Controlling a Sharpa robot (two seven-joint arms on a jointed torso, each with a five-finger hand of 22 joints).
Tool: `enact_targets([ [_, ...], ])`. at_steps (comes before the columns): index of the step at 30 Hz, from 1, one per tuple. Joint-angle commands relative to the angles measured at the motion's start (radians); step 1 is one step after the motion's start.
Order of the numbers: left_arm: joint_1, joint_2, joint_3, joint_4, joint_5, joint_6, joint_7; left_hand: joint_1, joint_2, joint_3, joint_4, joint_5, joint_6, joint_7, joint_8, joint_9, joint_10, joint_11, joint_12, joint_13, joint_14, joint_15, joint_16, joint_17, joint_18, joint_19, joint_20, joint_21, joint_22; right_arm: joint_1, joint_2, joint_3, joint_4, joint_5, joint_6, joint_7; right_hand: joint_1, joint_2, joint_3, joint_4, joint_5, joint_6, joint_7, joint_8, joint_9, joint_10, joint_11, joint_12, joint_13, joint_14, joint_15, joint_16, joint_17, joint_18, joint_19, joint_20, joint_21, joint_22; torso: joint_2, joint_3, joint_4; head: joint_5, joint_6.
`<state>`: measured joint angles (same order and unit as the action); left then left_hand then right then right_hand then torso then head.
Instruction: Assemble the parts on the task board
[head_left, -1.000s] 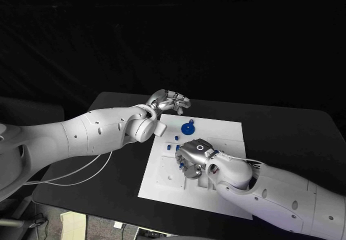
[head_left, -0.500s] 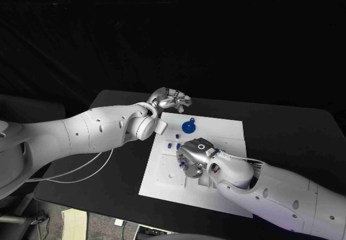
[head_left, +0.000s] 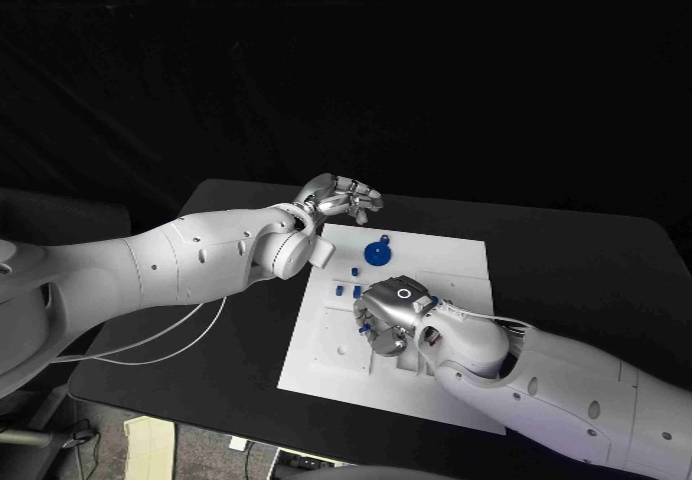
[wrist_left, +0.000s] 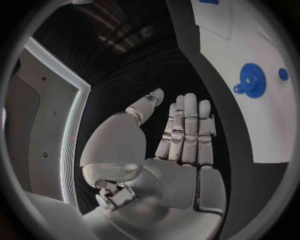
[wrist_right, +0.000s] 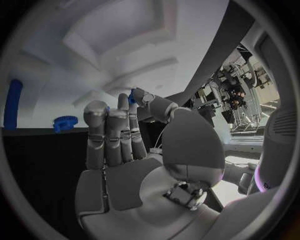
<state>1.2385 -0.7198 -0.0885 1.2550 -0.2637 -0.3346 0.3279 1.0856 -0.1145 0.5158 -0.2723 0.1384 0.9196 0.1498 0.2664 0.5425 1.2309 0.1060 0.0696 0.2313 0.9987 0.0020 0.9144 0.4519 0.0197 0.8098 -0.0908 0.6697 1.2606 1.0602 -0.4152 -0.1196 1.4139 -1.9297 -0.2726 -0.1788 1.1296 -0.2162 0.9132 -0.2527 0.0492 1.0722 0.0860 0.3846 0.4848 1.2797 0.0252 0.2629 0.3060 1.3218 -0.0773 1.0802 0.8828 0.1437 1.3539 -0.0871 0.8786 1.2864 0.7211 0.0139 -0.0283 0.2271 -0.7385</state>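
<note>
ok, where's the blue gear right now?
Head view: the gear lies on the board's far part, between the left hand and the right hand.

**Matt board, glossy arms on my remote rig**

From my console, the task board (head_left: 433, 262) at centre frame reads as a smooth, matt white plate, set on a dull black table (head_left: 577, 260). The blue gear (head_left: 376, 254) looks like matt plastic with a toothed rim. Both arms wear smooth, glossy white shells; the left hand (head_left: 340, 200), upper centre, and the right hand (head_left: 389, 312) show brushed silver metal with a soft sheen.
</note>
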Motion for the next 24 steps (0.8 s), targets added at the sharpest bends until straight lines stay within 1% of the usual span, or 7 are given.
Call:
enact_targets([
  [1,0.002,0.002,0.001,0.001,0.006,0.008,0.009,0.005,0.007,-0.002,-0.003,0.003,-0.004,0.000,0.001,-0.001,-0.008,0.000,0.002,-0.001,0.002,0.005,-0.005,0.001,0.017,0.001,-0.001,-0.004,0.002,-0.003,-0.002,-0.002,0.002,-0.013,0.013,0.003,0.001,0.009,-0.001,-0.004,0.005,0.005,0.005,0.003,0.001,0.006,0.001,0.003,0.002,-0.013,-0.008,0.001,0.001,0.118,0.001,-0.005,0.004,0.001,0.000,0.0002,-0.0004,0.000,-0.001],
  [16,0.002,0.003,0.001,0.000,0.006,0.009,0.010,0.005,0.008,-0.002,-0.003,0.003,-0.004,0.000,0.001,-0.001,-0.008,0.000,0.002,-0.002,0.002,0.005,-0.006,0.003,0.017,0.001,-0.001,-0.005,0.002,-0.003,-0.006,-0.002,0.008,-0.016,0.007,0.001,0.001,0.009,-0.002,-0.006,0.004,0.006,0.005,0.003,0.002,0.007,0.001,0.002,0.004,-0.012,-0.008,0.001,0.001,0.118,0.001,-0.006,0.004,0.001,0.000,-0.0001,-0.0001,-0.001,-0.002],
  [24,0.002,0.002,0.001,0.001,0.006,0.009,0.010,0.005,0.008,-0.002,-0.003,0.003,-0.004,0.000,0.002,-0.001,-0.008,0.000,0.002,-0.002,0.002,0.005,-0.006,0.003,0.017,0.001,0.000,-0.005,0.003,-0.003,-0.009,-0.002,0.013,-0.022,0.018,-0.001,0.000,0.010,-0.002,-0.006,0.004,0.006,0.005,0.003,0.002,0.007,0.001,0.002,0.005,-0.012,-0.008,0.002,0.002,0.118,0.002,-0.006,0.004,0.002,0.000,-0.0002,0.0004,-0.001,-0.003],
])
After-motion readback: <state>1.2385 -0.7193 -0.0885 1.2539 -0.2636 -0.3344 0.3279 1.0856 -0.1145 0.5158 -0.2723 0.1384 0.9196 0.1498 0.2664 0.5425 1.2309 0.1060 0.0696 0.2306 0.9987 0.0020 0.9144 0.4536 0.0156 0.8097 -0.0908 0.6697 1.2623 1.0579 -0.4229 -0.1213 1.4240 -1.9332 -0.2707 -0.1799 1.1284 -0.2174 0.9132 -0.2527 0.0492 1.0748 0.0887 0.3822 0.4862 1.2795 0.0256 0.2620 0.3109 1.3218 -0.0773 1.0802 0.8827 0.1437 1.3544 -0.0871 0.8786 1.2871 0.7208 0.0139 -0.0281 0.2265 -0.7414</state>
